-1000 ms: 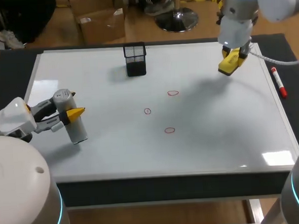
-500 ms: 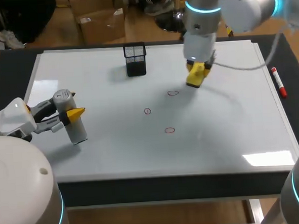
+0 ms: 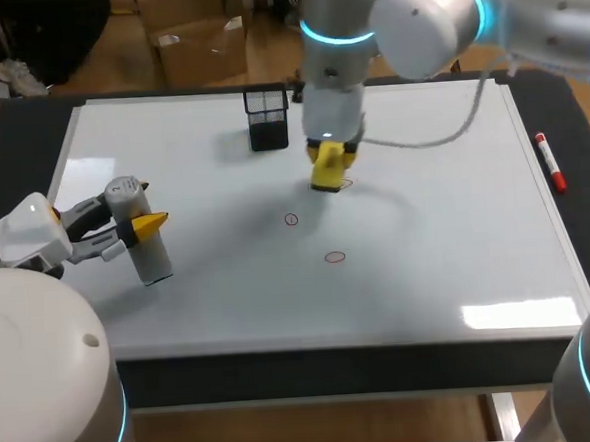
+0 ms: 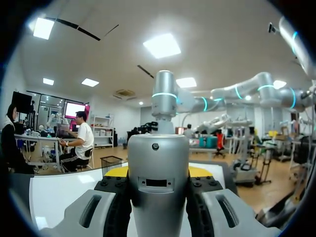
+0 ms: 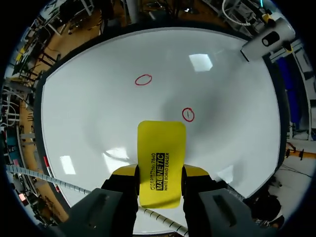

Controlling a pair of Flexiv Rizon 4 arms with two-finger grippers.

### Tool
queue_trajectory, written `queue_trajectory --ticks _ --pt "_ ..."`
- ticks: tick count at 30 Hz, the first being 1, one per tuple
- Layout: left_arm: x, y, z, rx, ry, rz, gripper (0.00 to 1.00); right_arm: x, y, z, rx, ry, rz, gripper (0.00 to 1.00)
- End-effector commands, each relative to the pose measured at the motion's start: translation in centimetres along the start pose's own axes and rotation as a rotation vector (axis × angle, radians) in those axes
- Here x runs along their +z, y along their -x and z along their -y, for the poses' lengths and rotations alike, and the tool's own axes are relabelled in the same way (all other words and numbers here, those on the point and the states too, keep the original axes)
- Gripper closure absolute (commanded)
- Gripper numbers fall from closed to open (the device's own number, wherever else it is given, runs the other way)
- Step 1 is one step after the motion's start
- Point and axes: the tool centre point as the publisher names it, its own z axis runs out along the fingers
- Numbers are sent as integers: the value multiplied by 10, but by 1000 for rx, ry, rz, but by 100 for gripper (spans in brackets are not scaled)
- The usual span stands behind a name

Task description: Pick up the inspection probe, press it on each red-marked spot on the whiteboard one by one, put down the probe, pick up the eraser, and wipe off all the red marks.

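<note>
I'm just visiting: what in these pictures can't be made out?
Head view: the eraser covers most of the upper red mark; whether it touches the whiteboard cannot be told.
Right wrist view: only two red marks show; the third is hidden, likely behind the eraser.
Left wrist view: the probe blocks the board ahead; its lower end is out of view.
Head view: the mesh cup is too dark inside to see.

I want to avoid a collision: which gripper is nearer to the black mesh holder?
Right. The right gripper, shut on the eraser, hangs just beside the holder, toward the whiteboard middle. The left gripper, with the probe, is far off at the whiteboard's left side.
</note>
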Motion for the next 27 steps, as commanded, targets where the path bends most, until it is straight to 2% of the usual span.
queue_trajectory --ticks 1,12,17,20,27 --pt "0 -1 1 1 1 2 100 11 28 -20 -38 -3 -34 100" --pt "0 -1 1 1 1 2 100 20 62 -55 -159 10 -8 100" --pt "0 -1 1 1 1 2 100 29 67 -63 -186 17 -21 100" --pt "0 -1 1 1 1 2 100 35 68 -66 -226 23 15 100" --pt "0 -1 1 1 1 2 100 44 74 -69 -255 11 7 100"
